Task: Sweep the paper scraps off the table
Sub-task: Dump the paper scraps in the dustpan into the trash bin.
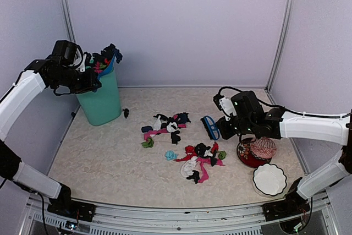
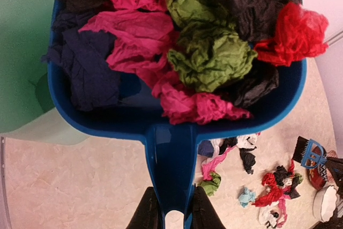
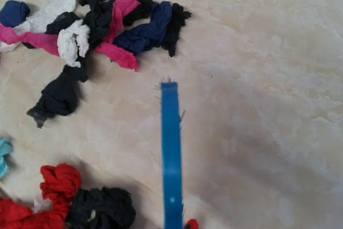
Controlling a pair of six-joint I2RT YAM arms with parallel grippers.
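Paper scraps (image 1: 198, 158) clumped mid table (image 1: 110, 152); L gripper (image 2: 171, 210) clamps dustpan (image 2: 278, 105) over bin (image 1: 102, 103) rim; R gripper (image 1: 223, 126) clamps brush (image 1: 209, 127).

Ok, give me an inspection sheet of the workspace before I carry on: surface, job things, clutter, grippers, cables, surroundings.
Surface: table beige, marbled, no spill seen.
Job's things: paper scraps in two loose clusters mid-table; one black bit beside the bin; more scraps fill the dustpan.
Clutter: red-patterned bowl with ball, white bowl, at the right.
Grippers: left gripper shut on the dustpan handle at the bin's rim; right gripper shut on the brush.
Cables: black cable loops over the right wrist.
Surroundings: pale walls, metal frame post.
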